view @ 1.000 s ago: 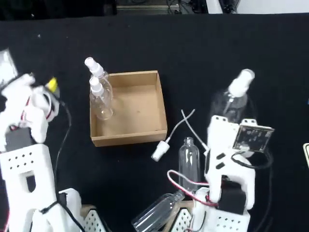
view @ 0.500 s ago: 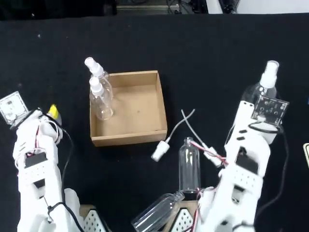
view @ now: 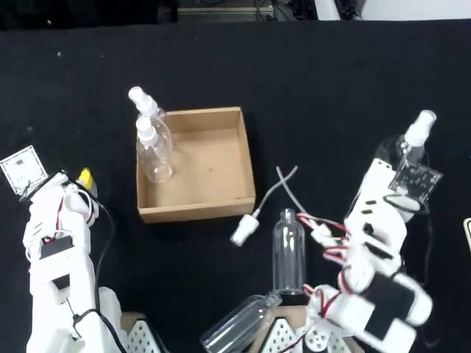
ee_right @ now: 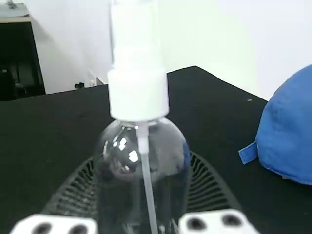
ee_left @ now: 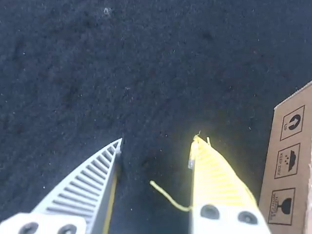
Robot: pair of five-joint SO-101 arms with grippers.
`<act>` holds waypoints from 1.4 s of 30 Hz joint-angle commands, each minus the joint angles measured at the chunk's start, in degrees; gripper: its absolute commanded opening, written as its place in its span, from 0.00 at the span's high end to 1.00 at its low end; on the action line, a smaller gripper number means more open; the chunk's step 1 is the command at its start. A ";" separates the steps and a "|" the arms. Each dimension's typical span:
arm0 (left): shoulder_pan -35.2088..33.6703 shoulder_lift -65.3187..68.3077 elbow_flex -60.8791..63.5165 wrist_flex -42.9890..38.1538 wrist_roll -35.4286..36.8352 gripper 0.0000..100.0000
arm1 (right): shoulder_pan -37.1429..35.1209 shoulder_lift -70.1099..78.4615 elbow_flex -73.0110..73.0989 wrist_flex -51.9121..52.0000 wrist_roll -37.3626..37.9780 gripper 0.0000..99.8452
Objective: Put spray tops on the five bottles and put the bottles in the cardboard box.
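Observation:
My right gripper [ee_right: 136, 204] is shut on a clear bottle [ee_right: 141, 161] with a white spray top [ee_right: 137, 73]; from above, this bottle [view: 401, 151] is held at the right side of the table. My left gripper [ee_left: 156, 161] hangs open over bare black cloth, left of the cardboard box [view: 221, 200]. Two capped bottles [view: 153, 147] lean in the box's left side. An uncapped bottle [view: 288, 246] stands in front of the box. Another uncapped bottle [view: 239, 323] lies near the front edge. A loose spray top [view: 245, 229] with its tube lies beside the box.
A second loose tube [view: 298, 197] crosses the first one right of the box. A blue cap [ee_right: 287, 131] lies on the table beyond the held bottle. The box's printed side [ee_left: 292, 165] is close to my left gripper. Open black cloth stretches behind the box.
My right arm has swung rightward and out, carrying the capped bottle toward the table's right edge. The left arm has shifted a little toward the front.

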 commanded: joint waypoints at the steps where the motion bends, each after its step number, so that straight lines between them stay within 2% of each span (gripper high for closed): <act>1: 0.13 -0.97 -0.57 -1.14 0.70 0.80 | 1.76 6.11 -7.78 -3.78 -0.79 0.97; 11: 0.22 -0.97 -0.31 -1.14 0.70 0.80 | 3.87 18.86 -17.01 -4.66 -0.88 0.97; 18: 0.22 -0.97 -0.22 -1.14 0.70 0.80 | 6.07 28.70 -18.15 -21.63 -3.16 0.99; 29: 0.22 -0.97 -0.48 -1.23 0.53 0.80 | 6.77 40.66 -20.97 -29.10 -2.11 0.99; 32: 0.22 -0.97 -0.48 -1.23 0.53 0.80 | 6.33 41.45 -20.62 -29.80 1.67 0.94; 36: 0.22 -0.97 -0.57 -1.23 0.53 0.80 | 6.33 41.54 -19.82 -29.98 1.93 0.86; 42: 0.22 -0.97 -0.48 -1.23 0.44 0.80 | 6.24 41.54 -19.47 -29.80 1.93 0.81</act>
